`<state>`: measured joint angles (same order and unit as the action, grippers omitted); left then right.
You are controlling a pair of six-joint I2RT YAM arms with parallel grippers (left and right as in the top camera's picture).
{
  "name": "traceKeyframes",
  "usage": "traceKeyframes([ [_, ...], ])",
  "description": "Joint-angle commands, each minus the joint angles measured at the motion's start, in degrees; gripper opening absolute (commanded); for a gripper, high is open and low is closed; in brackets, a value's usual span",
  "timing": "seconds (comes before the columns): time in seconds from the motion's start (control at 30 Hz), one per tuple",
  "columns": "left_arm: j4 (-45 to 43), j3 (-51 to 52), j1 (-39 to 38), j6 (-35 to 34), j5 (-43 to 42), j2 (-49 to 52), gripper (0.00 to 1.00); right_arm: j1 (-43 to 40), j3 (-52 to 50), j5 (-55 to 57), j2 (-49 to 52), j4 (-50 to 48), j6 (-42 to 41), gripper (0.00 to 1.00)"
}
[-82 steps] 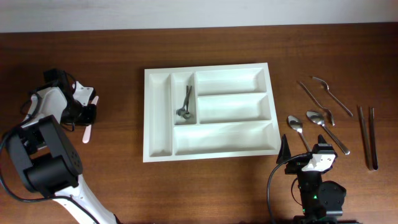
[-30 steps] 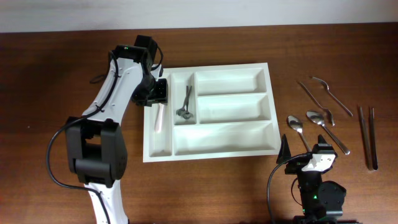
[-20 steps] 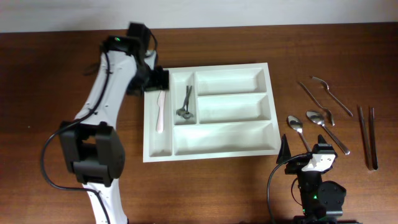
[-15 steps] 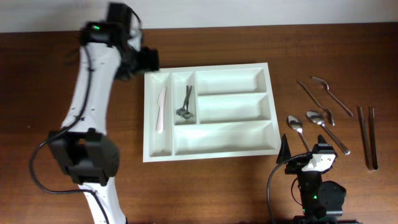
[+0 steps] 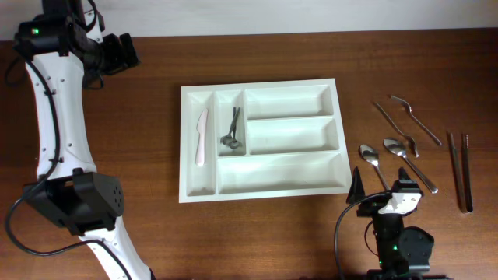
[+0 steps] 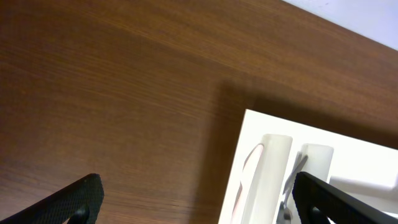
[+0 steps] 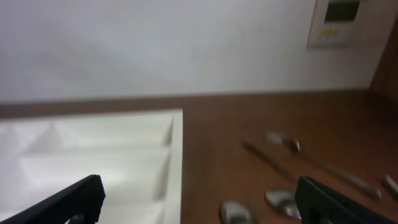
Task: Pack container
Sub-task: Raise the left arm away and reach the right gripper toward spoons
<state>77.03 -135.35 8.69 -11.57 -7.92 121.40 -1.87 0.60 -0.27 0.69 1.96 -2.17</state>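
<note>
With the pale knife (image 5: 201, 138) lying in the container's (image 5: 264, 194) leftmost slot, your left claw (image 5: 123, 53) hangs wide and empty beyond its far-left corner; your right claw (image 5: 380, 185) gapes too.

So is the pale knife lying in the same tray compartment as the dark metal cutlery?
No, the pale knife lies in the container's leftmost narrow compartment, and the dark metal cutlery sits in the one beside it.

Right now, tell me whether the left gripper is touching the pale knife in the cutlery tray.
Apart. The overhead view shows the left gripper above the wooden table, well clear of the pale knife lying in the cutlery tray.
</note>
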Motion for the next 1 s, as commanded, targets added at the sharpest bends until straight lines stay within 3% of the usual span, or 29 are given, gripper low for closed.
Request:
traceKeyframes([
  [0.0, 0.2, -0.7, 0.1, 0.3, 0.2, -0.2, 0.99, 0.3, 0.2, 0.0, -0.4, -3.4, -2.6, 0.99],
  [0.2, 0.2, -0.7, 0.1, 0.3, 0.2, -0.2, 0.99, 0.3, 11.9, 13.3, 3.6, 2.6, -0.3, 0.99],
  [0.37, 0.2, -0.7, 0.1, 0.3, 0.2, -0.2, 0.99, 0.3, 29.5, 14.7, 18.1, 13.0, 8.0, 0.99],
  [0.53, 0.2, -0.7, 0.1, 0.3, 0.2, -0.2, 0.99, 0.3, 53.4, 14.4, 40.3, 34.9, 11.9, 0.99],
  [0.6, 0.2, -0.7, 0.1, 0.3, 0.2, -0.2, 0.99, 0.3, 66.2, 14.5, 53.1, 49.0, 13.1, 0.99],
  [0.67, 0.2, -0.7, 0.1, 0.3, 0.2, -0.2, 0.99, 0.3, 72.7, 14.5, 60.7, 55.8, 13.1, 0.99],
  [0.77, 0.2, -0.7, 0.1, 0.3, 0.2, -0.2, 0.99, 0.3, 78.6, 14.5, 71.4, 62.0, 13.1, 0.99],
  [0.97, 0.2, -0.7, 0.1, 0.3, 0.2, -0.2, 0.99, 0.3, 79.0, 9.8, 84.4, 61.3, 13.1, 0.99],
])
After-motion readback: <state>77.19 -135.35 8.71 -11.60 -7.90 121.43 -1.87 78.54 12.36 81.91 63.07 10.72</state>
